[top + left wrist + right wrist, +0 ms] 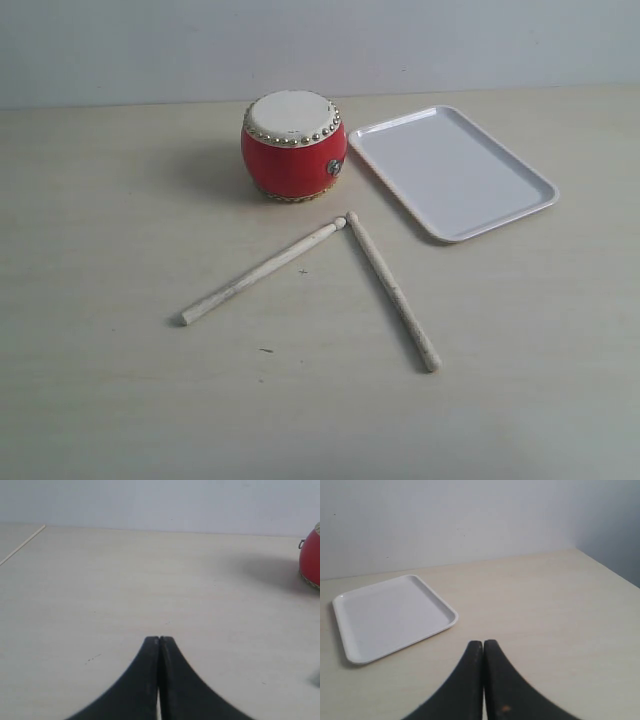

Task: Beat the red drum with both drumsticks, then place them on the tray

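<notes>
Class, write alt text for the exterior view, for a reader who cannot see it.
A red drum with a cream top stands on a pale table, with an empty white tray to its right. In front lie a left drumstick and a right drumstick, tips nearly touching like an inverted V.

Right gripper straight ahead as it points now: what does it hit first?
Way looks free: the right gripper points over bare table toward the wall. The tray sits off to one side, though depth is unclear.
</notes>
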